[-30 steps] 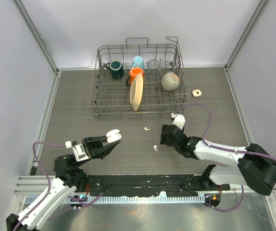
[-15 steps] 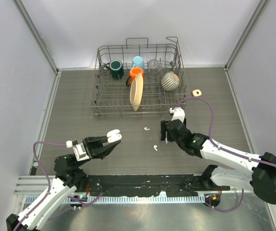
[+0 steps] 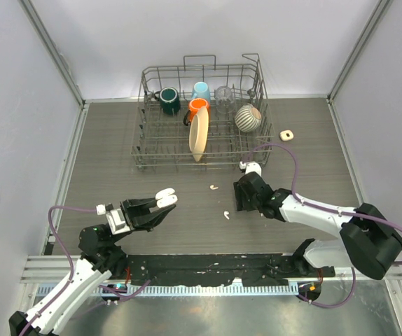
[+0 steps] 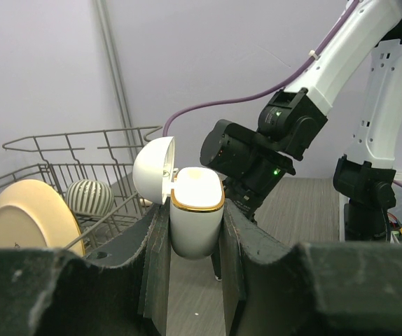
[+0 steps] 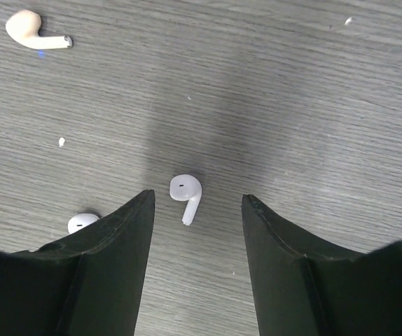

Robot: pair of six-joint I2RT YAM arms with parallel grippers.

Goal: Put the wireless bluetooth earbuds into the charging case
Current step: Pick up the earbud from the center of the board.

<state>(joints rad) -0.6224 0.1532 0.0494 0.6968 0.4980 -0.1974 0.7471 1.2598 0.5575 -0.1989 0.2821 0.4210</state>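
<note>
My left gripper (image 4: 195,231) is shut on the white charging case (image 4: 196,217), held upright above the table with its lid (image 4: 152,169) flipped open; from above, the case (image 3: 164,197) sits at the tip of the left gripper (image 3: 157,205). My right gripper (image 5: 197,199) is open, low over the table, its fingers either side of a white earbud (image 5: 185,194) without touching it. A second earbud (image 5: 82,222) peeks out beside the left finger. A beige-tinted bud (image 5: 33,31) lies farther off. The top view shows two earbuds (image 3: 213,187) (image 3: 226,215) left of the right gripper (image 3: 239,196).
A wire dish rack (image 3: 202,115) with mugs, a plate and a striped bowl stands at the back. A small beige case (image 3: 286,134) lies to its right. The right arm's purple cable (image 3: 285,150) loops over the table.
The right arm has shifted and turned its wrist, with the gripper staying just right of the earbuds. The left arm and the case have not moved.
</note>
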